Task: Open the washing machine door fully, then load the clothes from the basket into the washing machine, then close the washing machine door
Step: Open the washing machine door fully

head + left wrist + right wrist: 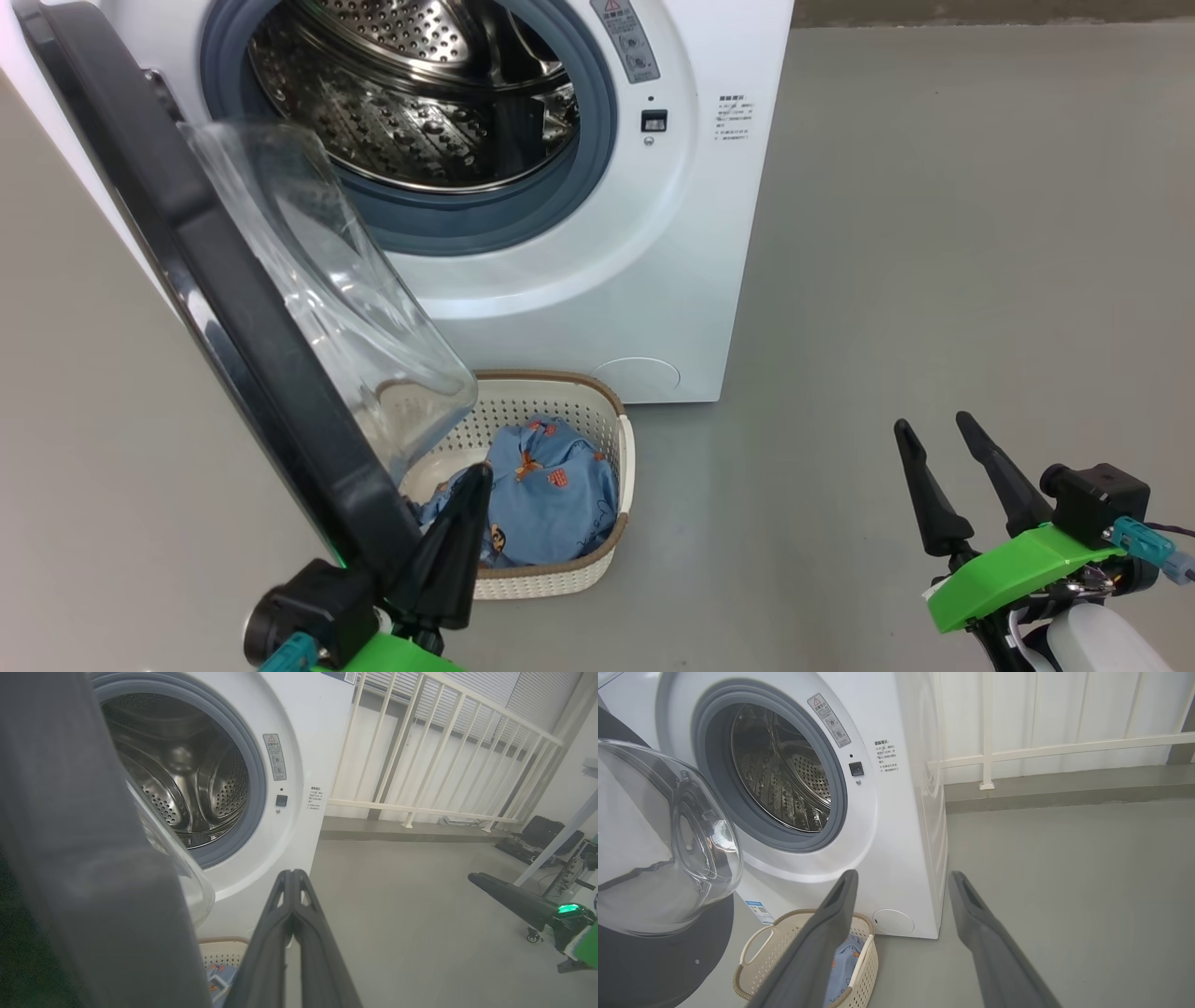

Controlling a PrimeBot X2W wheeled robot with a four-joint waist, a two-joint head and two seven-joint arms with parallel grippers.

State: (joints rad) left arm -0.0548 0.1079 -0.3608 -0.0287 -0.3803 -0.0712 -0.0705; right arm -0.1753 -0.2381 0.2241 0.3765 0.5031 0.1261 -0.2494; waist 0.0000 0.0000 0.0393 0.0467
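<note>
In the head view, the machine point(653, 280) is being shown with its door point(233, 308) swung wide out to the left, leaving the steel drum point(411, 103) exposed. The basket point(611, 420) is sitting on the floor point(934, 233) just before the machine, partly under the door's clear bowl point(317, 280). The clothes point(551, 485) are lying heaped inside the basket. The left tool point(478, 476) is being held empty, fingers pressed together, just beside the door's lower edge and in front of the basket (whether it is touching the door cannot be told). The right tool point(932, 425) is being held well apart at the lower right over bare floor, its fingers standing wide with nothing between them.

In the left wrist view, the door's dark face is looming blurred along the left. The left tool's fingers are being shown tight together, pointing at the machine's front below the drum opening. A white railing point(444, 742) is running behind, and the right tool is reaching in at the far right.

In the right wrist view, the right tool's fingers are being shown spread apart and empty. The basket is sitting at the lower left by the machine's front corner with the clothes in it, and the bowl is bulging in at the left.
</note>
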